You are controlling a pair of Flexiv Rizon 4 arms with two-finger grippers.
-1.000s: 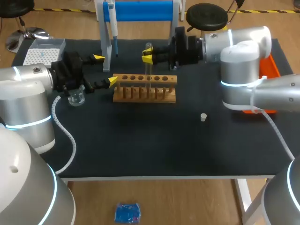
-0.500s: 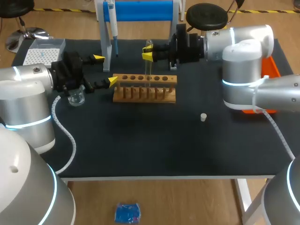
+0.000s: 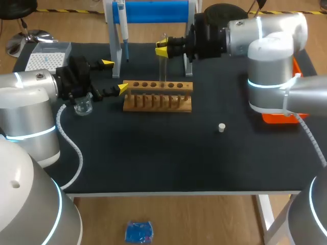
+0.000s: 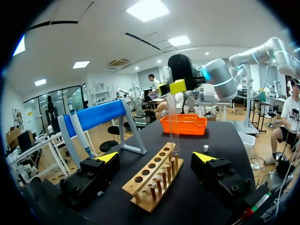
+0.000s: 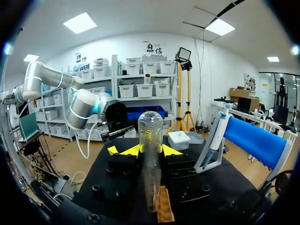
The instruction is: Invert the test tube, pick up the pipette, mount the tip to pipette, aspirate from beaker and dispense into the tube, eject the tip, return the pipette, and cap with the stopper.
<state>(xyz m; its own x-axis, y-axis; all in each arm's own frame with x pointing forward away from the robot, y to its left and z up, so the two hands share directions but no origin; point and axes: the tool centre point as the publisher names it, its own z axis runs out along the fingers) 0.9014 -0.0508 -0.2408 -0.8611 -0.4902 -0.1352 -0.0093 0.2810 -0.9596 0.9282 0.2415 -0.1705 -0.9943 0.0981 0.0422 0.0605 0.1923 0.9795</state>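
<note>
My right gripper point(image 3: 162, 49) is shut on a clear test tube point(image 3: 162, 66), held upright over the wooden rack point(image 3: 158, 95). In the right wrist view the tube point(image 5: 151, 164) stands between the yellow tips with its round end up and its open end down, just above the rack point(image 5: 163, 212). In the left wrist view the tube point(image 4: 172, 126) hangs at the rack's point(image 4: 154, 178) far end. My left gripper point(image 3: 115, 75) is open at the rack's left end, beside the beaker point(image 3: 83, 106). The pipette point(image 3: 122, 30) hangs on its stand. The white stopper point(image 3: 222, 127) lies on the mat.
A tip box point(image 3: 47, 55) sits at the back left corner. An orange tray point(image 3: 281, 116) lies at the right edge behind my right arm. The blue-barred stand point(image 3: 153, 11) runs along the back edge.
My right gripper has risen with the test tube, drawing its lower end up off the rack. The left arm has kept still.
</note>
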